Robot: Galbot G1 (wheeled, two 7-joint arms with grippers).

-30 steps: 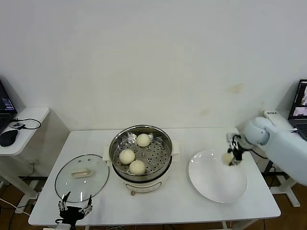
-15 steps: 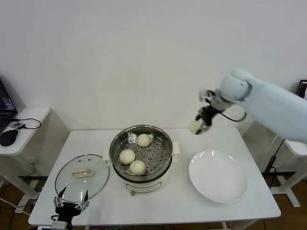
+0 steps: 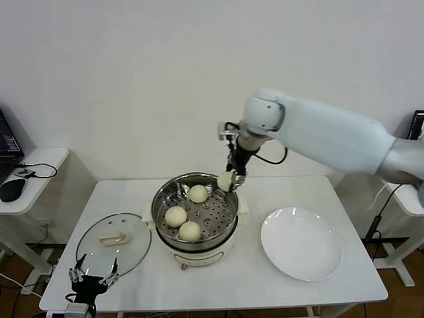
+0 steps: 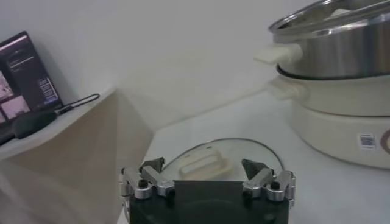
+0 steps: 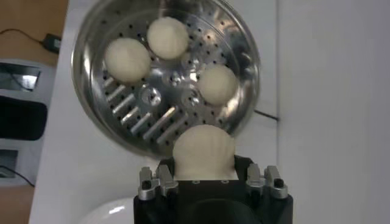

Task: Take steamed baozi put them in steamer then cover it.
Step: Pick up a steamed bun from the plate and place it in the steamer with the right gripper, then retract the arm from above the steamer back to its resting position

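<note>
The fourth baozi [image 3: 225, 181] hangs clamped in the right gripper [image 3: 229, 180], just above the far right rim of the steamer [image 3: 161, 199], so most of the bun sits over the metal edge and not yet squarely over the perforated floor. The main risk, as I judge it, is a release from here: the bun could strike the rim and roll off onto the table [image 3: 218, 281] behind the pot, or tip outward between the steamer and the wall. A soft bun squeezed this way could also stick to a finger and drop late. Three baozi [image 5: 127, 60] already lie in the basket, one near the back, two toward the front and left; the wrist view shows bare floor on the side nearest the gripper, and that is the room to aim for. Lowering too far toward the middle would press the held bun onto the neighbours. The steamer wall is steep, so the gripper needs to come in over the rim before descending. The white plate [image 3: 301, 262] lies bare to the right, well apart. The cover [image 3: 112, 243] rests flat on the table left of the steamer, and the left gripper [image 3: 92, 277] waits with fingers spread wide just at its near edge, touching nothing.
</note>
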